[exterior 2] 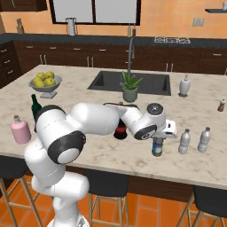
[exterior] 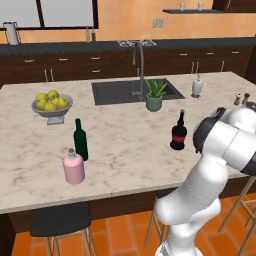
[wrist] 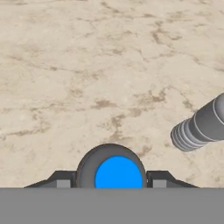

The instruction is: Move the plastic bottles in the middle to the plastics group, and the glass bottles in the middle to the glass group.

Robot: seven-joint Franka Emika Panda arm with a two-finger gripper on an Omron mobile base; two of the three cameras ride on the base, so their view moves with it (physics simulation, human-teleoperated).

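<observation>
End effector (exterior 2: 158, 142) was over the front part of the table (exterior: 125, 145), right of the black glass bottle (exterior: 178, 132). It was partly closed around the blue-capped plastic bottle (exterior 2: 157, 147), one finger on each side. In the hand view the blue cap (wrist: 118, 176) sat a little right of centre between the finger tips, at the bottom of the view, so the camera didn't look straight down the bottle's long axis. The bottle stood upright, cap up, axis vertical and in line with the end effector's approach. From the right base view I couldn't tell whether its base was on the table or just clear of it.

The plastics group, two ribbed clear bottles (exterior 2: 185, 141) and (exterior 2: 204, 139), stood just right of the held bottle, both upright, near the table's front edge. One ribbed bottle (wrist: 199, 126) showed in the hand view, off to the side of the cap.

My read: this is a place-next-to-group step. The coming move is a short sideways shift toward the ribbed pair, keeping the bottle vertical.

The black glass bottle stood upright, left of the end effector. The glass group, the green bottle (exterior: 80, 139) and the pink bottle (exterior: 73, 167), was well left of it, so that bottle is not yet sorted.
</observation>
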